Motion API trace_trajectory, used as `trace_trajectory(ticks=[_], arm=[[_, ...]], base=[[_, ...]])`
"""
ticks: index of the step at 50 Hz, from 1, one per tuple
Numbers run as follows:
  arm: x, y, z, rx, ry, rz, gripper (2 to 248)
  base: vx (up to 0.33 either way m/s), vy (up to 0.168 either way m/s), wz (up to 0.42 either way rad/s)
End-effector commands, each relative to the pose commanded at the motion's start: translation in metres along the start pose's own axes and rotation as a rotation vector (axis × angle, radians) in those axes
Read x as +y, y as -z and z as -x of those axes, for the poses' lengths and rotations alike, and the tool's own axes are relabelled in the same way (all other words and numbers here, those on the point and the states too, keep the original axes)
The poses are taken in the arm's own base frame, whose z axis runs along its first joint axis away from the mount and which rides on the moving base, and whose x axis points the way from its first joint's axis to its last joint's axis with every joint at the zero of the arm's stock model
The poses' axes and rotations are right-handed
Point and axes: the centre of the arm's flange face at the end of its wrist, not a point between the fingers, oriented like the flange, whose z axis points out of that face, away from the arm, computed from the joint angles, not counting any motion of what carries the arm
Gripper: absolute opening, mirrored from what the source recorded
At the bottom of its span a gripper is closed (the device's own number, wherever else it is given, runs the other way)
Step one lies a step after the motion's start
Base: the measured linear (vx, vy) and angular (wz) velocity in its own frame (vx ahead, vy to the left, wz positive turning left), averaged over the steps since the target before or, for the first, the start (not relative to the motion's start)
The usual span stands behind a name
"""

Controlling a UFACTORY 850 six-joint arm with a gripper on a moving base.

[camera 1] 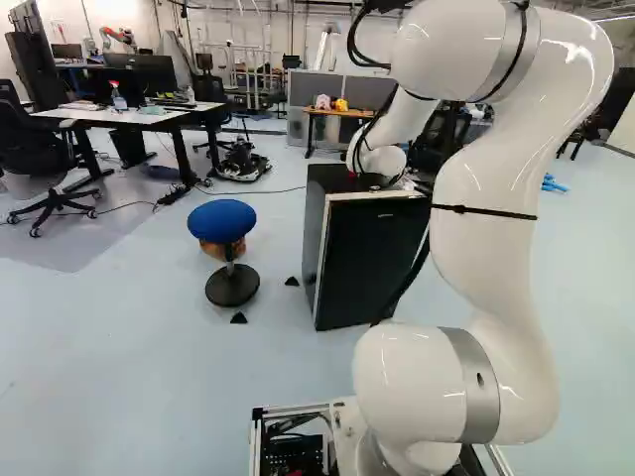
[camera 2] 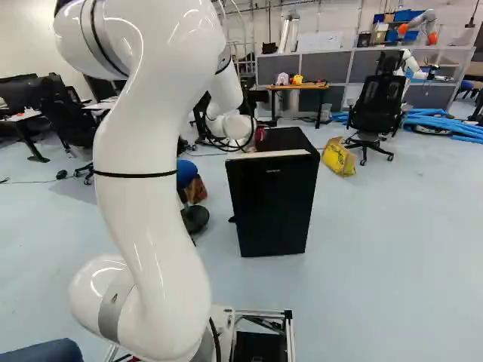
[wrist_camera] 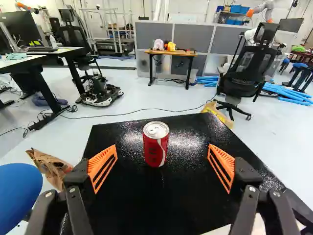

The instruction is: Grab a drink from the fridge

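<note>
Stool: blue seat (camera 1: 221, 220), left of the fridge in the left base view.
Gripper (camera 1: 373, 181): above the fridge top; fingers wide apart, orange pads (wrist_camera: 102, 165) touching nothing.
Can (wrist_camera: 156, 145): red, standing on the fridge top, ahead of the gap between the fingers, apart from both.
Can marking: white curved stripe down its side.
Can axis: vertical, lid up.
Fridge (camera 2: 273, 207): black, upright; small light print on its front.
Bag (camera 2: 339, 157): yellow, printed, right of the fridge in the right base view.
</note>
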Motion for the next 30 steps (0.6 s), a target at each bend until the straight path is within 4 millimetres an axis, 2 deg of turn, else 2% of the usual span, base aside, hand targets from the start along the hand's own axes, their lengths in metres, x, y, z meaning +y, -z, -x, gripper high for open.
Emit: trace_trajectory(ticks=[30], arm=[[-0.006, -0.038, -0.005, 0.017, -0.013, 0.001, 247]], base=[[0.0, 0.0, 0.0]])
